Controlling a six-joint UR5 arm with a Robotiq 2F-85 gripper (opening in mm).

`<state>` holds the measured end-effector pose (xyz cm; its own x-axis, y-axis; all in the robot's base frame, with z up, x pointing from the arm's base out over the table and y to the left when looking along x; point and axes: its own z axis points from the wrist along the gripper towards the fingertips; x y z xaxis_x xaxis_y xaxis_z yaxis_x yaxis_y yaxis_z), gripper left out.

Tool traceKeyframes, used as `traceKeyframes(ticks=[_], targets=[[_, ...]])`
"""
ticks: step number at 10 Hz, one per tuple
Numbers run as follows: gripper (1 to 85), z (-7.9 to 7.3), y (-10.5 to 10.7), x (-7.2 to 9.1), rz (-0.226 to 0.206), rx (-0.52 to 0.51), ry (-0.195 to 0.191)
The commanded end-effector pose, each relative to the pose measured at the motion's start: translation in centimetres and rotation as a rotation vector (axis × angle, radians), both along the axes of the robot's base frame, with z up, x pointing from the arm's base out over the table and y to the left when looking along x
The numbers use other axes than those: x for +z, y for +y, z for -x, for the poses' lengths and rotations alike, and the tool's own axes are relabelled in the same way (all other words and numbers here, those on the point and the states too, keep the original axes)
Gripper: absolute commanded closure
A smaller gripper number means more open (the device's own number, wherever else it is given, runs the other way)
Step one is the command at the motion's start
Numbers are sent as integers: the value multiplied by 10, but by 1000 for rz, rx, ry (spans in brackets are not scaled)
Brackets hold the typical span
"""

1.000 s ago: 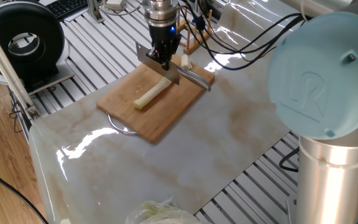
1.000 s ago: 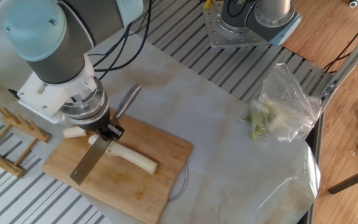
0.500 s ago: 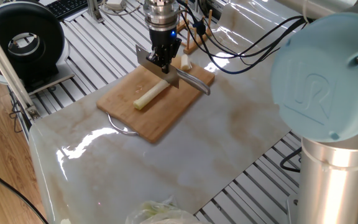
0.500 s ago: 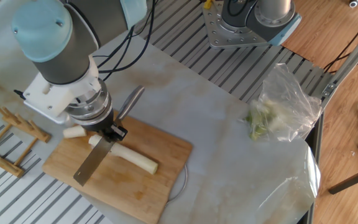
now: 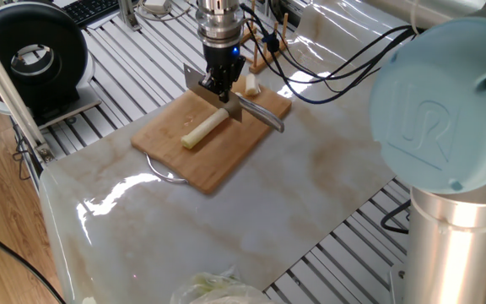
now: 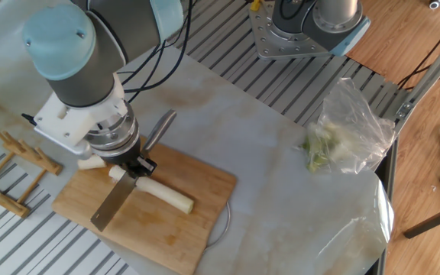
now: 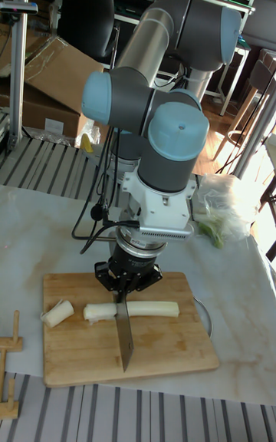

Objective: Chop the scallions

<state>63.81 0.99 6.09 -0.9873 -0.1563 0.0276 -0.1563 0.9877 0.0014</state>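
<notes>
Three scallions pieces on board under hand clamped on knife

A raised "UR" logo stands on the pale blue joint cap of the arm; nothing else is legible.

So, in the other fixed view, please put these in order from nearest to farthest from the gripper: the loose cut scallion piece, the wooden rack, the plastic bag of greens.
From the gripper:
1. Cut scallion piece, just beside it at the board's edge.
2. Wooden rack, further out, at the frame's left edge.
3. Plastic bag of greens, far across the table on the right.
</notes>
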Motion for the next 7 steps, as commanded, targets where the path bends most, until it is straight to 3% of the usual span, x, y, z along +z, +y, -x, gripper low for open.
traceKeyframes(ticks=[1,4,7], targets=[[843,-4,6,-5,-21,2,-21],[843,-8,-2,-11,7,13,-27],[843,6,-5,0,3,26,11]])
